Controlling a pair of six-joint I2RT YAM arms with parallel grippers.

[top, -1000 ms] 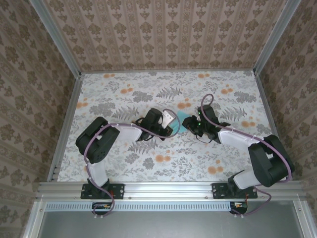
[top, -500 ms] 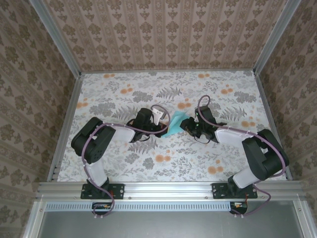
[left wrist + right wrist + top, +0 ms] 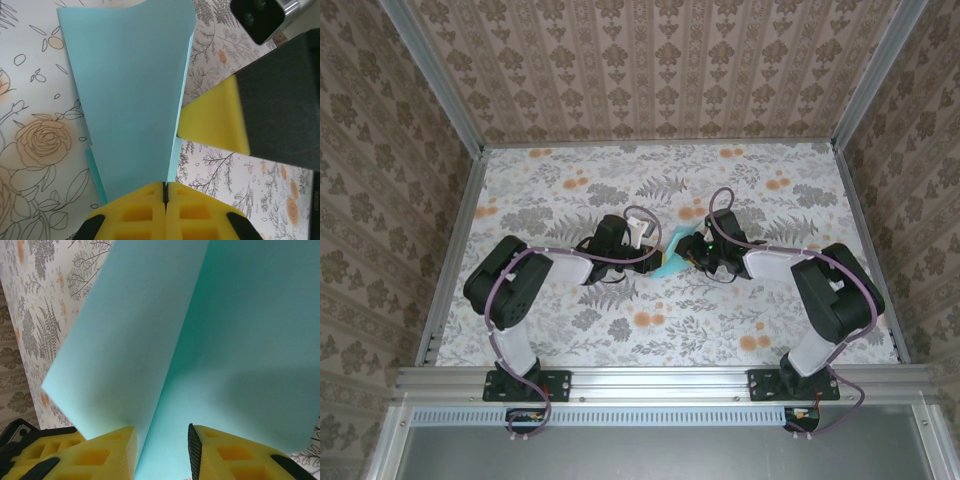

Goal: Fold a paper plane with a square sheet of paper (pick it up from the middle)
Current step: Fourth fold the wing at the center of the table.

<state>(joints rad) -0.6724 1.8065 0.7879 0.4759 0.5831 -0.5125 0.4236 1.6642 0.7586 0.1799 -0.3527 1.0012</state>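
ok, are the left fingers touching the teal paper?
Touching. Left wrist view: the left fingers are shut on the teal paper, whose narrow end runs into their seam.

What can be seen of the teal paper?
The square sheet of paper is thin, plain light teal, folded along one straight crease into two flaps. It stands tilted between the arms, over the floral table. The left gripper is shut on one edge; the right gripper's open jaws straddle the crease.
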